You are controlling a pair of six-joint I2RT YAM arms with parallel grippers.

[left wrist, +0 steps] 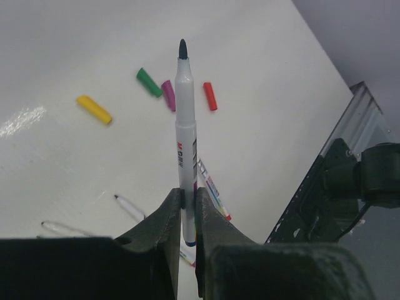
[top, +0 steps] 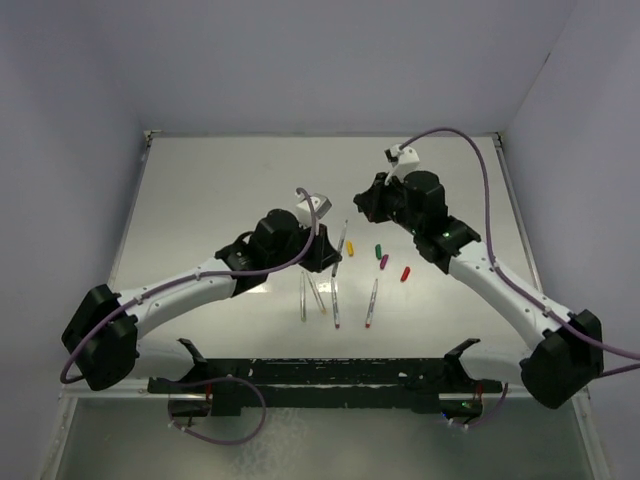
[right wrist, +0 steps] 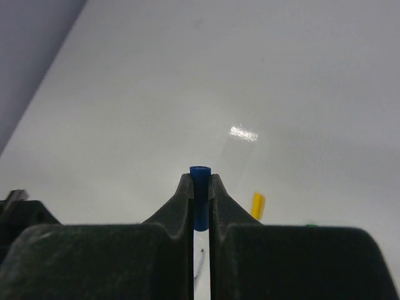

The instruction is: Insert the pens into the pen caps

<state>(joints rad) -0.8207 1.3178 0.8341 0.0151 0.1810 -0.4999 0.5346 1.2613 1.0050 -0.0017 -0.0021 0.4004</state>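
The left tool [left wrist: 189, 199] was clamped on the lower barrel of a thin grey-white marker pen with a dark blue tip [left wrist: 185, 125], the tip pointing away from the fingers. The right tool [right wrist: 200, 182] was pinched shut around a small dark blue plastic cap [right wrist: 200, 190]. On the white bench [left wrist: 75, 37] lay the yellow cap [left wrist: 94, 109], green cap [left wrist: 149, 82], purple cap [left wrist: 168, 95] and red cap [left wrist: 210, 96], with four further grey-white pens [top: 337, 300] nearer the arm bases.
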